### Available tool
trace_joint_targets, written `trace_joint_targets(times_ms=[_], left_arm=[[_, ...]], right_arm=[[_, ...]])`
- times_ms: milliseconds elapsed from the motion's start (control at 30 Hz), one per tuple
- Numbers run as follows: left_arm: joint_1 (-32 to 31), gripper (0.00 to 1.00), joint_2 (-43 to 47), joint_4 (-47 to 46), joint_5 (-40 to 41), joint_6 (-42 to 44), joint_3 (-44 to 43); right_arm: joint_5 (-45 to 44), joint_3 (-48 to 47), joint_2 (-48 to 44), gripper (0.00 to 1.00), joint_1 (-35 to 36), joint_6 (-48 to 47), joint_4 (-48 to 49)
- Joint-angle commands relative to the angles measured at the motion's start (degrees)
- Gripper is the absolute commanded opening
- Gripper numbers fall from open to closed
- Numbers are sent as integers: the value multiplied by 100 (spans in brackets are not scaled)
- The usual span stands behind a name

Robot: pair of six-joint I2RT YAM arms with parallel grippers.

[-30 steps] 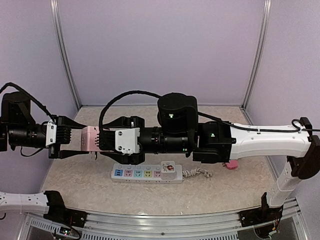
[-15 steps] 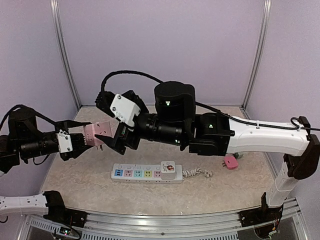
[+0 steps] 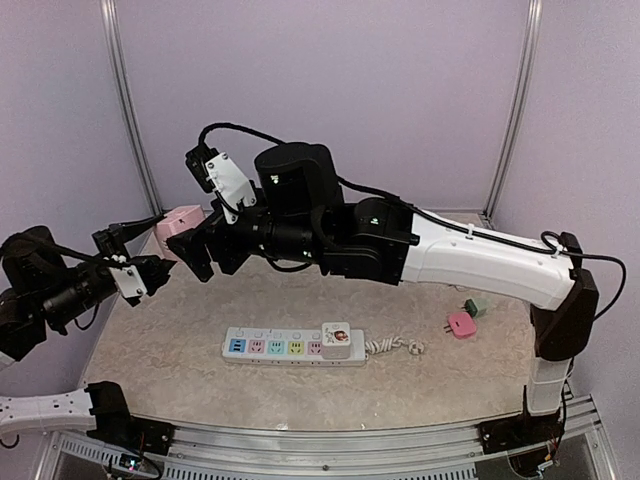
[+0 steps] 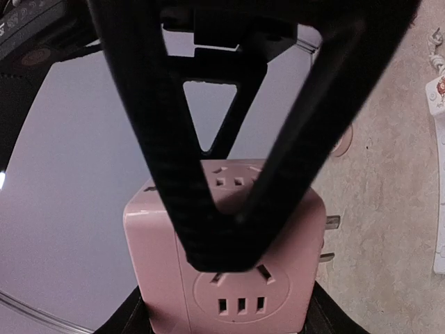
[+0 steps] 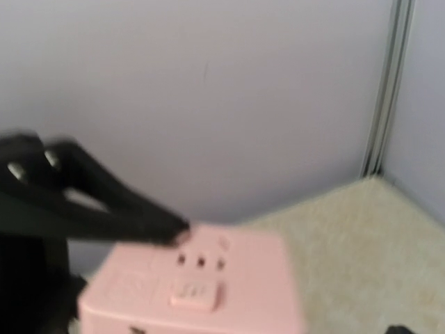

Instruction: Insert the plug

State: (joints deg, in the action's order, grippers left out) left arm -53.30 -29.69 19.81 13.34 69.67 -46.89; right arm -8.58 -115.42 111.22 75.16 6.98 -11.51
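Observation:
The plug is a pink cube adapter (image 3: pixel 182 220) held in the air at the back left, above the table. My left gripper (image 3: pixel 160 245) is shut on it. In the left wrist view the cube (image 4: pixel 229 278) sits between the jaws, and its metal prongs (image 4: pixel 330 223) stick out to the right. My right gripper (image 3: pixel 200 248) is open right beside the cube, and one of its black fingers (image 4: pixel 208 209) crosses in front of the cube. The right wrist view is blurred and shows the cube (image 5: pixel 208 285) from close up. The white power strip (image 3: pixel 293 346) lies on the table below.
A small pink plug (image 3: pixel 461 324) and a green one (image 3: pixel 478 307) lie on the table at the right. The strip's coiled cord (image 3: pixel 395 347) trails from its right end. Purple walls and metal corner posts close in the back and sides.
My right gripper opened and let go of the pink cube, and its arm swung up and toward the back left. The left gripper carried the cube upward and back.

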Motion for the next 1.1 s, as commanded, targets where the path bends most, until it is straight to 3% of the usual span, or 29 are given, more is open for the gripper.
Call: trace_joint_targets(times_ms=[0,67,367,400,433,467,500,533,600,667,833,933,1067], left_arm=[[-68,0,-1,-335,153,159,73],[-88,0,-9,-295,134,168,73],[-158,0,57,189,-178,-42,-40],[-163,9,66,455,-337,-282,-167],[-163,34,53,858,-588,-583,-366],[-159,66,4,1317,-899,-1008,-622],[-154,88,-111,1811,-1373,-1485,-916],[-147,97,-215,2233,-1772,-1957,-1197],[-105,99,-490,2866,-2451,-2724,-1677],[2,99,-657,2893,-2871,-3371,-1897],[140,99,-803,2430,-3324,-4267,-2050],[97,98,-995,2153,-3621,-4749,-2037],[-42,90,-1138,1569,-3192,-4822,-1965]], right_arm=[[97,-433,403,98,-54,282,-625],[149,-472,467,87,-104,318,-605],[835,103,175,6,-288,92,53],[1069,247,74,0,-317,-40,121],[1358,437,-49,0,-371,-250,200],[1852,789,-217,0,-461,-470,308],[2643,1087,-402,0,-571,-714,483],[3469,1450,-604,0,-715,-944,739],[5039,2126,-990,0,-919,-1234,1380],[5556,2501,-1291,0,-966,-1837,1611],[5513,1957,-1243,0,-968,-2599,683],[5533,1786,-1124,0,-970,-2578,772],[5434,1690,-1030,0,-973,-2468,869]])
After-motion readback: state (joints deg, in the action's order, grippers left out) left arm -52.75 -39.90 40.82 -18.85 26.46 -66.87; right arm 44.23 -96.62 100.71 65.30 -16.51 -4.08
